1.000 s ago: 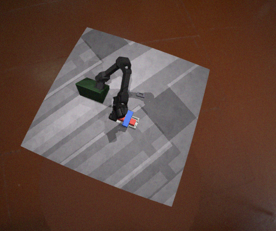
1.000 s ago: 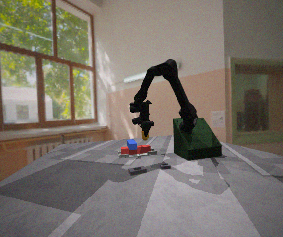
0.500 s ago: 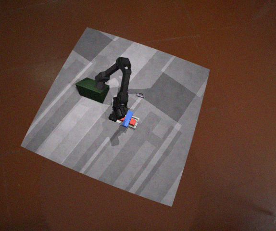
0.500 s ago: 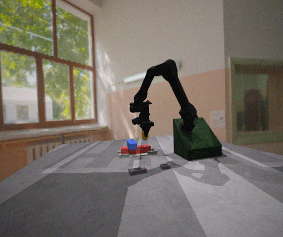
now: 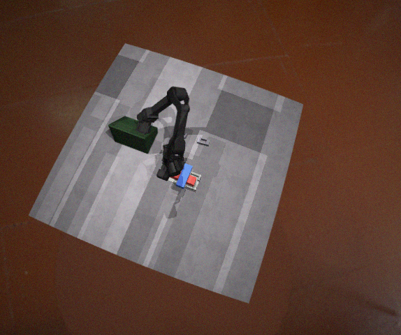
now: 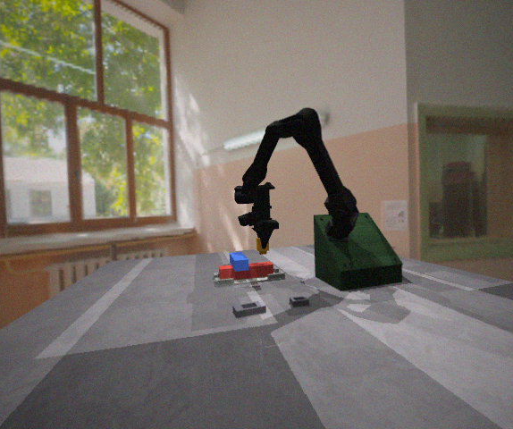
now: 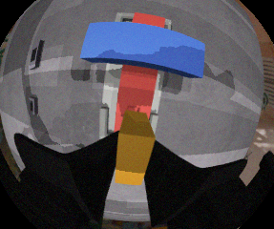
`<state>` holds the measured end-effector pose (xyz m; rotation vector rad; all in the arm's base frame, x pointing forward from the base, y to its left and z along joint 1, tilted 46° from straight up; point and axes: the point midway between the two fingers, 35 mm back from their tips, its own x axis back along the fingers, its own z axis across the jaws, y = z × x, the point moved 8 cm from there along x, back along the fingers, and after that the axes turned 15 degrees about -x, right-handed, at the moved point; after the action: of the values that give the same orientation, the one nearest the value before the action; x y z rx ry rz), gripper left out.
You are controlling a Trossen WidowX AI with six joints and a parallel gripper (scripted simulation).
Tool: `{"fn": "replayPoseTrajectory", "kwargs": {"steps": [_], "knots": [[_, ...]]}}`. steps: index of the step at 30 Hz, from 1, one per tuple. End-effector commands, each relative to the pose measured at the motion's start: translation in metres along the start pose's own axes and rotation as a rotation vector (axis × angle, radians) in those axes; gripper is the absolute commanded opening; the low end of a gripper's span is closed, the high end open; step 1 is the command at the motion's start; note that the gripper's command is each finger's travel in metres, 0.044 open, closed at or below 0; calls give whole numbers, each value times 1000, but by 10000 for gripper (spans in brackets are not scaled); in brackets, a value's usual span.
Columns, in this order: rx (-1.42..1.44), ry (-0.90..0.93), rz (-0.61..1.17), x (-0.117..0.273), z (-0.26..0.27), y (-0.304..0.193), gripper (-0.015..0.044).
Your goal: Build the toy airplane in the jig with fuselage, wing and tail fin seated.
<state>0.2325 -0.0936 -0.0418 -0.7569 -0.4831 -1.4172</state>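
Note:
The red fuselage (image 5: 191,180) (image 6: 260,269) (image 7: 137,88) lies in the pale cradle (image 6: 277,277) (image 7: 109,91) and looks level. The blue wing (image 5: 184,175) (image 6: 239,261) (image 7: 143,45) lies across the top of the fuselage, down on it. My gripper (image 6: 263,247) (image 7: 132,137) is shut on the yellow tail fin (image 6: 262,241) (image 7: 136,150), which it holds upright above the tail end of the fuselage. In the exterior view a gap shows between the fin and the fuselage. The fin covers part of the tail in the wrist view; its tab is hidden. In the top view the arm hides the fin.
Two small grey holders with openings lie apart from the cradle: the larger holder (image 5: 203,139) (image 6: 248,308) (image 7: 37,53) and the smaller holder (image 6: 298,301) (image 7: 32,105). The green arm base (image 5: 132,135) (image 6: 358,258) stands on the table on the other side of the arm.

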Motion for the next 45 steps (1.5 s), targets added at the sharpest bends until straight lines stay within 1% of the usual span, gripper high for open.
{"fn": "replayPoseTrajectory", "kwargs": {"steps": [1, 21, 45], "knots": [[1, -1, 1, -6, 0, 0, 65], [1, 1, 2, -38, 0, 0, 65], [1, 1, 2, -40, 0, -1, 65]]}}
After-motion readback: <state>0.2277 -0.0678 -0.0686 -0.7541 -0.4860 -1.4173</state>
